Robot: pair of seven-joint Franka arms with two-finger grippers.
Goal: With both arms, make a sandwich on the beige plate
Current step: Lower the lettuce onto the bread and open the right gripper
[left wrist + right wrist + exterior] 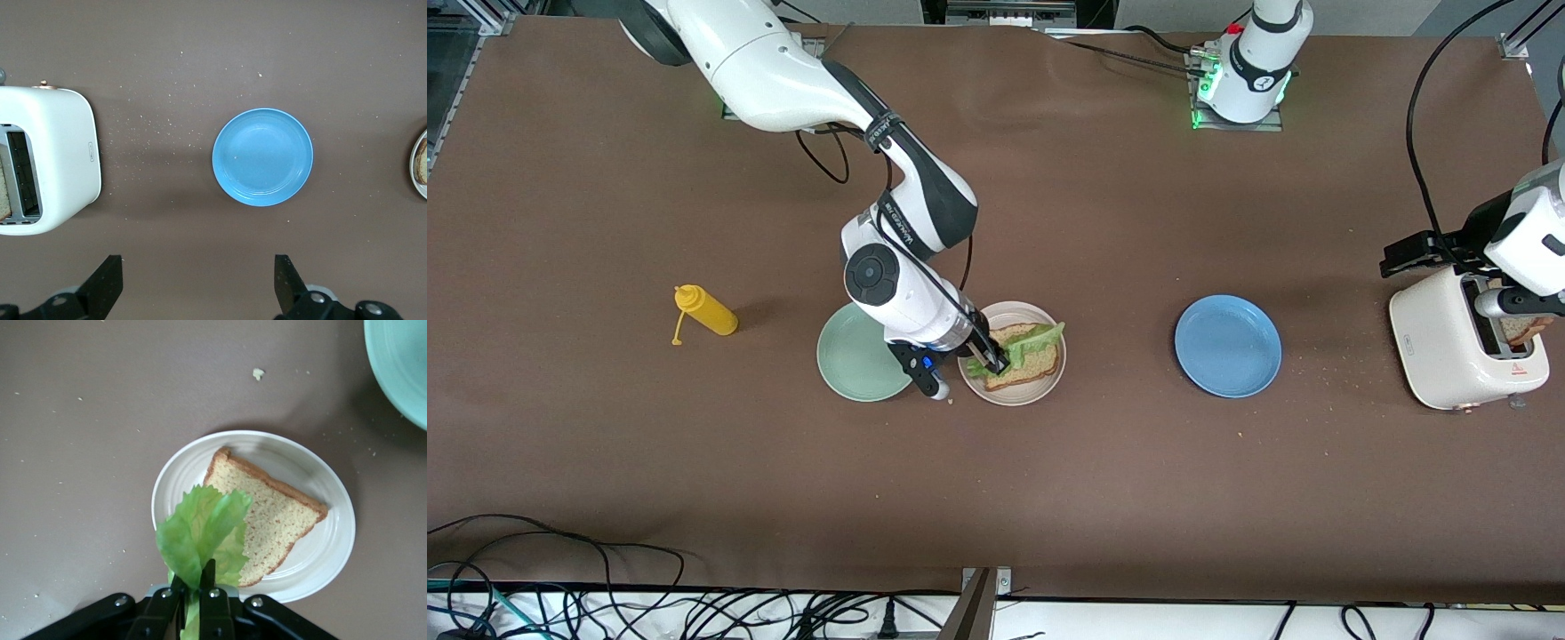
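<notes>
The right end effector (994, 360) is seen in the front view over the beige plate (1049, 380), its fingers closed on a lettuce leaf (1040, 339). The pinch itself is shown most clearly in the right wrist view, where the leaf (203, 537) is clamped between the narrow fingertips (208, 577) and hangs over one corner of a bread slice (273, 517) lying flat on the plate (320, 553). In the front view the slice (1032, 363) is partly covered by the leaf and by the end effector.

A mint-green plate (854, 356) lies just beside the beige plate, toward the right arm's end of the tabletop (1049, 498); only its rim (400, 367) is caught in the right wrist view. A yellow squeeze bottle (705, 311) lying on its side farther toward that end is given by the front view alone.

The left end effector (199, 283) is held wide open and empty over bare tabletop, with a blue plate (263, 157) and a white toaster (60, 167) in its wrist view. A second bread slice (4, 193) stands in a toaster slot; in the front view it (1519, 329) is largely hidden by the left arm over the toaster (1440, 347). Crumbs scattered between toaster and blue plate (1227, 347) are plainest in the left wrist view.
</notes>
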